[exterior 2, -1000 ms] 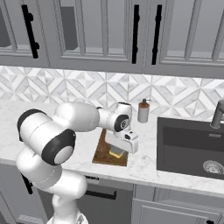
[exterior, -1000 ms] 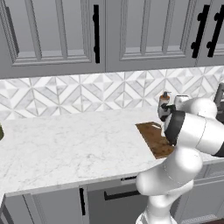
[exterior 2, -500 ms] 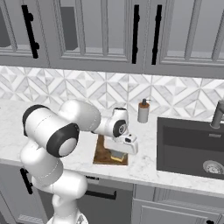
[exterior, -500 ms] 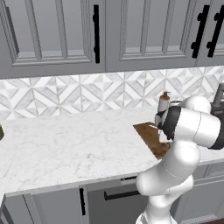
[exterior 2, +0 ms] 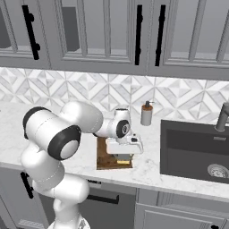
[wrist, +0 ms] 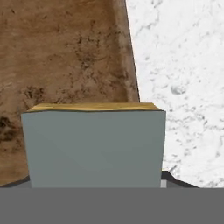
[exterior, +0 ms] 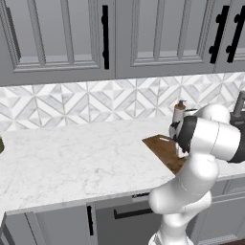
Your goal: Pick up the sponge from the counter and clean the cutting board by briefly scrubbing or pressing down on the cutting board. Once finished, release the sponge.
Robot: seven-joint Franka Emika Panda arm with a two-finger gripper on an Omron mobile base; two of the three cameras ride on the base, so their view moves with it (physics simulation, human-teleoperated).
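Left base view: white marble surface [exterior: 72, 158] runs under the tile backsplash [exterior: 95, 103], with the cutting board [exterior: 165, 149] lying at its right part, partly covered by the arm's bulky elbow. A soap dispenser [exterior: 179, 112] stands far behind the board, near the backsplash.

Right base view: gripper [exterior 2: 123, 153] points down over the near half of the board [exterior 2: 103, 154], left of the dark sink basin [exterior 2: 192, 147]. A yellow edge of the sponge [exterior 2: 121, 157] shows under the hand, just above or on the wood; contact cannot be told from here.

Hand view: sponge [wrist: 94, 146] sits between the fingers, grey-green face toward the camera and yellow layer [wrist: 92, 106] toward the board [wrist: 61, 52], whose right edge borders bare marble [wrist: 183, 78]. The fingers appear closed on the block, though the tips themselves are hidden. The sponge is judged light, soft and compressible; a grip across its two long sides, near the middle, should keep it level while pressing down.
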